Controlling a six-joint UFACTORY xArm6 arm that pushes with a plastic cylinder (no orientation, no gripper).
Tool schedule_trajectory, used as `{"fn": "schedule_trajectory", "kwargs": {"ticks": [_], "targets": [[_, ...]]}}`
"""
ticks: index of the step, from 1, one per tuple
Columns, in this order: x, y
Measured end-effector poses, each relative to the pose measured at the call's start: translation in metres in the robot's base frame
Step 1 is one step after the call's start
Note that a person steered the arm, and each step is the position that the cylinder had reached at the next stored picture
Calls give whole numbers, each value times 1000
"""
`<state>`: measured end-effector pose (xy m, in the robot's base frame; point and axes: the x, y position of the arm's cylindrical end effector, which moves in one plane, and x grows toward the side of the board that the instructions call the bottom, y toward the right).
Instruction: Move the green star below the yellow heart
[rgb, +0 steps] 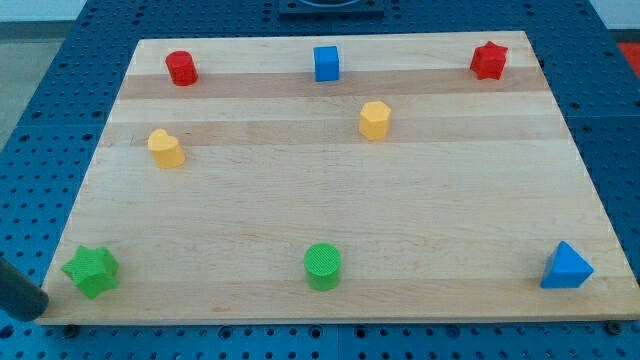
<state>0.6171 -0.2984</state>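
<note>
The task looks barely begun: the green star (91, 271) sits at the worktop's (330, 200) bottom-left corner in the view, well apart from the yellow heart (166, 148), which lies above it and a little to the view's right. To finish, the star needs only a short push rightward and somewhat up, so that it rests directly below the heart. My tip (38, 303) is just off the board's edge, close beside the star on its lower left, not touching it as far as I can tell. There are no jaws on this rod, so nothing is apart or clamped. The star is a bright green, ridged, stubby block with blunt points, standing flat. Relative to the star, a green cylinder (323, 266) sits well to the view's right on the same row
</note>
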Motion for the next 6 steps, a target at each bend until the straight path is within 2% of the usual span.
{"fn": "schedule_trajectory", "kwargs": {"ticks": [1, 3, 4, 5, 6], "targets": [[-9, 4], [-117, 83], [-152, 110], [-139, 96], [-115, 50]]}}
